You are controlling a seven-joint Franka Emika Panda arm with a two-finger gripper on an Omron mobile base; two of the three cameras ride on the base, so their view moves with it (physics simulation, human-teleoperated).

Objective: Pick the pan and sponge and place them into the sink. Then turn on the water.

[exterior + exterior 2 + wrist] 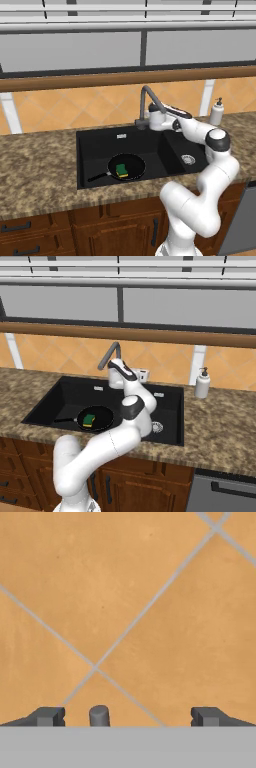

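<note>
The black pan (131, 165) (97, 417) lies in the large left basin of the black sink (100, 142) (67, 393), its handle pointing left. The green and yellow sponge (122, 170) (89, 420) rests inside the pan. My gripper (127, 717) is open and empty at the base of the dark grey faucet (146, 95) (111, 356), facing the orange tiled wall. A short grey cylinder (99, 716) stands between the fingertips, nearer the left one. No water runs from the spout.
A white soap dispenser (216, 112) (202, 383) stands on the granite counter (35, 165) right of the sink. The smaller right basin has a round metal drain (188, 159) (157, 427). A wooden ledge and a window run above the tiles.
</note>
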